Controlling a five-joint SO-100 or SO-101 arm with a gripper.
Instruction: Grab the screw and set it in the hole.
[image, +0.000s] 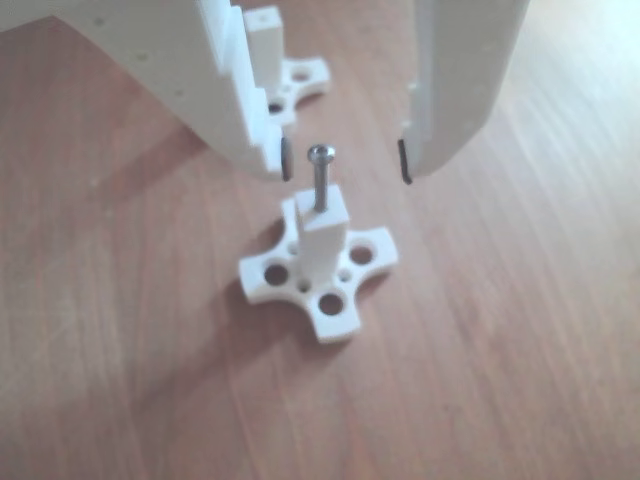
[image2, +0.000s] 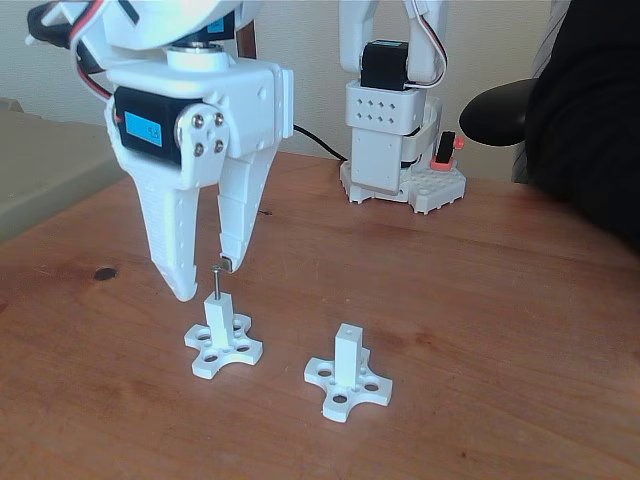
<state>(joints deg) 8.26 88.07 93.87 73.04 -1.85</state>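
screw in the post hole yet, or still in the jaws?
In. The screw stands upright with its shank in the post top, head clear above. The gripper is open, fingers apart on either side, not touching it.

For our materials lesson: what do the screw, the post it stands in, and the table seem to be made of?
The screw: likely metal; grey shaft, shiny rounded head catching light.
The post: probably plastic; matt, uniform white with crisp moulded or printed edges.
The table: wood or wood-look laminate; reddish-brown with grain lines and a slight sheen.
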